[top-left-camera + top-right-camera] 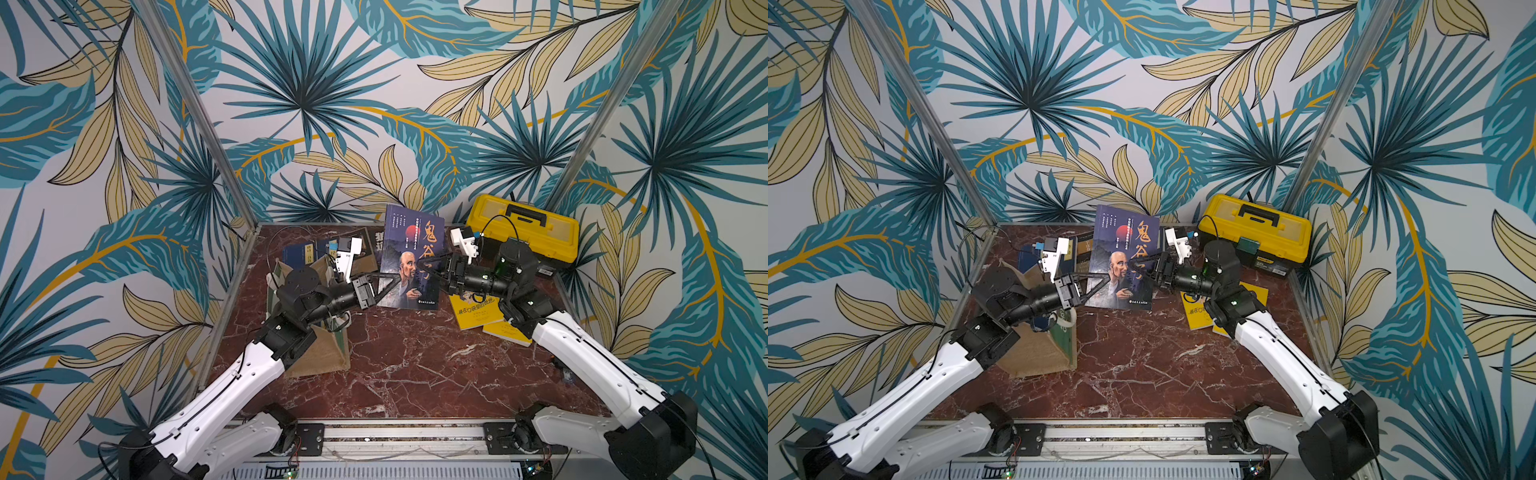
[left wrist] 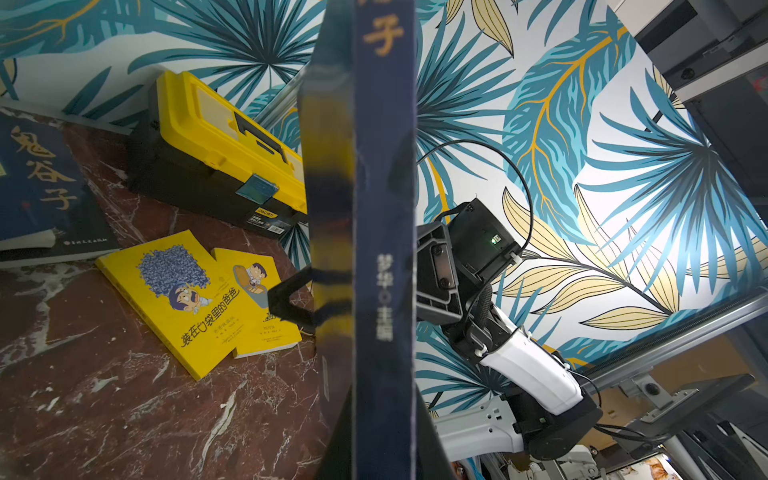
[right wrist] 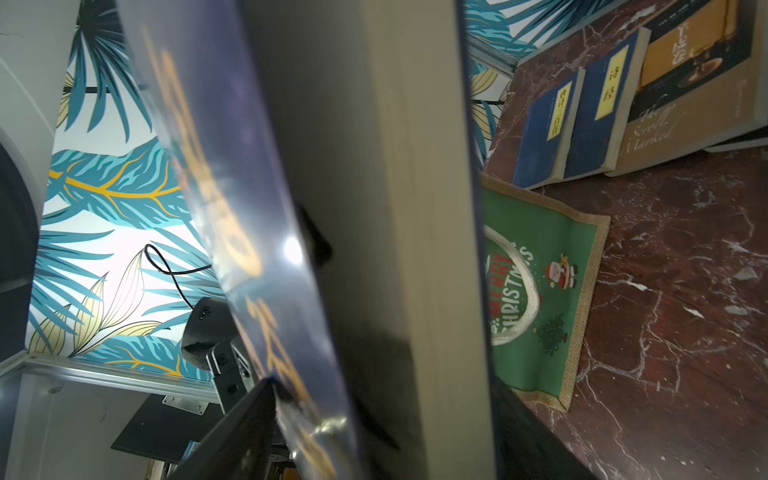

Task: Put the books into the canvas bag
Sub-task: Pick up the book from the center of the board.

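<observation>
Your big navy paperback with the orange brush title and a bald, bearded man on its cover (image 1: 409,249) (image 1: 1121,249) hangs in the air over the back middle of the red marble tabletop (image 1: 415,374), its cover tilted up toward the top cameras and one arm at each side. Your left gripper (image 1: 395,286) (image 1: 1105,283) is clenched on the spine edge, and in the left wrist view the navy spine fills the gap between the jaws. Your right gripper (image 1: 428,268) (image 1: 1138,266) straddles the opposite page edge with its jaws spread wide. The right wrist view shows the front cover bowed away from the page block, and you cannot tell whether those jaws press on it. The boxy tan burlap bag with a green Christmas panel (image 1: 320,357) (image 3: 552,232) sits at the table's left, under your left arm. Beyond it, navy books with yellow title strips (image 3: 536,141) and a tan-covered book (image 3: 673,137) lie near the back edge. Two bright yellow paperbacks (image 2: 187,307) lie overlapped beneath your right arm, near the yellow-and-black plastic toolbox (image 1: 523,232) in the back right corner.
</observation>
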### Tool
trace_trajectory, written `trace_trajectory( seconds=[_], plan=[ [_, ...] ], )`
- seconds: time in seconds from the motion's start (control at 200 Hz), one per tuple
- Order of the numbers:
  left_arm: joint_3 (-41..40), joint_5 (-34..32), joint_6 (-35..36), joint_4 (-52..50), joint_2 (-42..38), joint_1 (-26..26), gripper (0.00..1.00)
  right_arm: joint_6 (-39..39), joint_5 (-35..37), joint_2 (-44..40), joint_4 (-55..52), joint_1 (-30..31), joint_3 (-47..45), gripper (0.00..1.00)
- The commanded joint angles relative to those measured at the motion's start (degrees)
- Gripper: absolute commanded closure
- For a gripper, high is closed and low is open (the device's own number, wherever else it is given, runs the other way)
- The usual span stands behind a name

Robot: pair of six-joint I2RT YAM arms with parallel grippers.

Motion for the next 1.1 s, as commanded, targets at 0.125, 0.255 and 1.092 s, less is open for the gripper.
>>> trace_trajectory(
  seconds=[0.125, 0.255, 1.092],
  plan=[
    [-4.5, 0.7, -2.2, 7.6, -2.6, 1.6, 1.00, 3.8, -3.8, 0.7, 8.6, -0.1, -1.6, 0.66],
    [-5.7, 1.5, -2.3, 8.0, -2.2, 1.9, 1.00, 1.6, -3.5, 0.7, 6.3, -0.1, -1.3, 0.82],
    [6.5, 11.3, -1.1, -1.0, 3.1, 11.8, 1.00, -20.5, -0.5, 5.8, -19.4, 0.3, 10.3, 0.83]
  ],
)
